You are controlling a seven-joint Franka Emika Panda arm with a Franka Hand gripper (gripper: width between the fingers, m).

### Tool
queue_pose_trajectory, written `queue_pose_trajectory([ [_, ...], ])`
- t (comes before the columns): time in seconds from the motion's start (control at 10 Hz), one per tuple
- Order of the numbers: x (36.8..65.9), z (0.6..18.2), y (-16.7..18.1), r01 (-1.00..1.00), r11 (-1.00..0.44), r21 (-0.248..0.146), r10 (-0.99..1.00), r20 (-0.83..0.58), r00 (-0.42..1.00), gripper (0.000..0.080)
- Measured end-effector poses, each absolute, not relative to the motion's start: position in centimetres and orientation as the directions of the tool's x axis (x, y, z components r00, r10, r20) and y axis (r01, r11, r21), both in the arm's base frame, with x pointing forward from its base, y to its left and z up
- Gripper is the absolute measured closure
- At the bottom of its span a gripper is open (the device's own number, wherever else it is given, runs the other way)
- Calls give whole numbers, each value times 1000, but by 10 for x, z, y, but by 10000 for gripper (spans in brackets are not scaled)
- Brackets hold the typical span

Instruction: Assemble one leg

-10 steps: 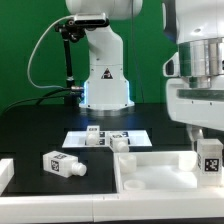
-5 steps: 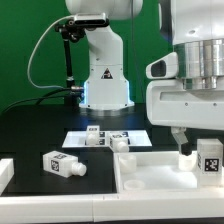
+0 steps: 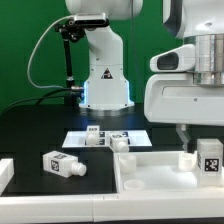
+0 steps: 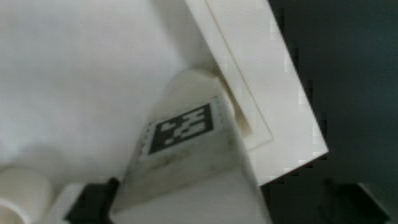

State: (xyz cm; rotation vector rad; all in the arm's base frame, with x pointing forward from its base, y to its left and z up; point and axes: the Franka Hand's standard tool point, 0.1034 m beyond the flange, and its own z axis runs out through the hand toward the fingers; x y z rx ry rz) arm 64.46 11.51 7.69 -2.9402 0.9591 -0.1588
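One leg [image 3: 209,158], a stubby white peg with a square tag, stands upright in the near corner of the white tray-like panel [image 3: 150,178] at the exterior view's right. My gripper [image 3: 207,138] is low over it, with one finger on each side. In the wrist view the leg [image 4: 187,150] rises between the dark fingers [image 4: 93,200], with a gap showing on one side, so the gripper is open around it. The panel's raised rim [image 4: 258,90] runs beside the leg.
A loose leg [image 3: 62,163] lies on the black table at the exterior view's left. Two more legs [image 3: 95,137] [image 3: 120,143] rest on the marker board [image 3: 78,141]. A small white knob [image 3: 185,153] stands in the panel by the gripper. A white part's edge [image 3: 5,176] shows far left.
My hand has turned about the leg, showing its wider side and reaching further toward the exterior view's left. The leg and its tag have stayed still.
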Motion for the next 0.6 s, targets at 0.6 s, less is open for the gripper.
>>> queue_pose_trajectory([
  [0.6,641,75,106,-954,-284,-97,-959,8,284,511],
])
